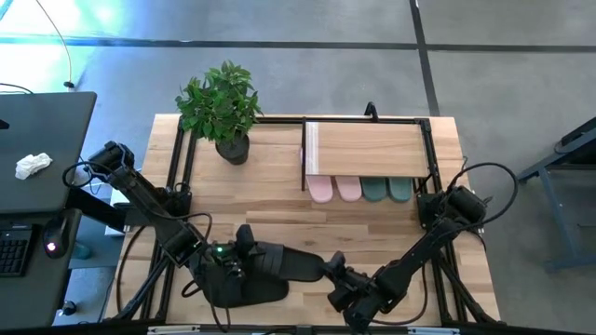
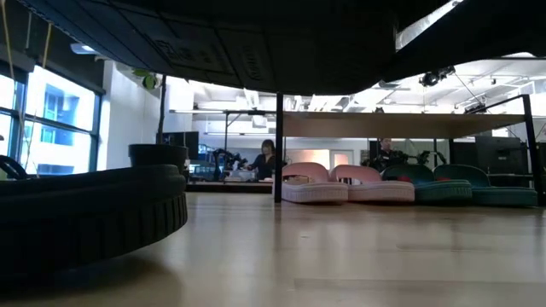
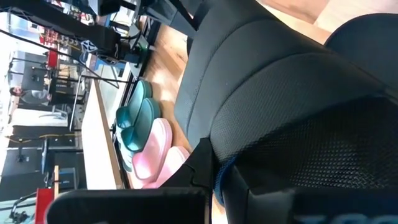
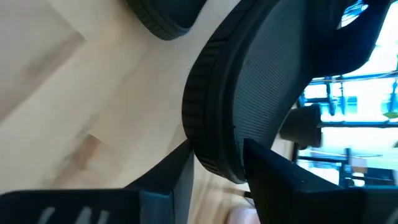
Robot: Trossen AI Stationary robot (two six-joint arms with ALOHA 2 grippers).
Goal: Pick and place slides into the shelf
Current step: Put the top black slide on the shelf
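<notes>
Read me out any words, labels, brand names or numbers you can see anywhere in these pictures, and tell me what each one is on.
None can be read.
Black slide, underside close overhead in the low view: raised moulded marks, too dark and blurred to read.
Pink slides, green slides, shelf, plant pot: no lettering visible.
Keyboard on the side desk: keys too small to read.
Room behind the table: signs and screens too small to read.

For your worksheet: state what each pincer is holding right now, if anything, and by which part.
Left pincer: shut on a black slide, though the exact part is unclear. Right pincer: its fingers straddle that slide's sole edge, closing on it.
</notes>
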